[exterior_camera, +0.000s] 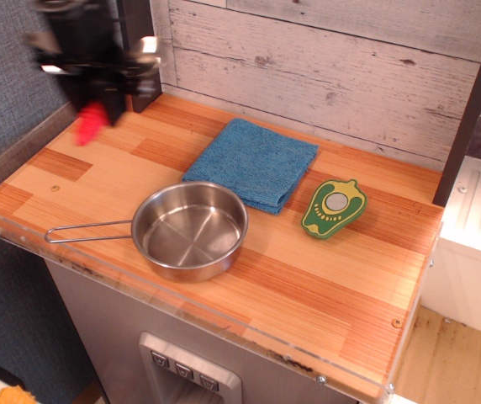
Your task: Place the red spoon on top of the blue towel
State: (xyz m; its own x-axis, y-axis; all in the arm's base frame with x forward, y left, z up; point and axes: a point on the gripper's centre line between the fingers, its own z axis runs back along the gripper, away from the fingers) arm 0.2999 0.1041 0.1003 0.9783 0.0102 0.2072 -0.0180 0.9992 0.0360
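My gripper (97, 103) is high over the back left of the wooden counter, blurred by motion, and is shut on the red spoon (92, 123). The spoon's red handle hangs below the fingers, and its silver bowl (148, 44) sticks out to the upper right. The spoon is lifted clear of the counter. The blue towel (252, 162) lies flat and bare at the back middle of the counter, to the right of and below the gripper.
A steel pan (190, 230) with a thin wire handle sits in front of the towel. A green and yellow pepper toy (334, 207) lies to the towel's right. A dark post (140, 59) stands behind the gripper, before the plank wall.
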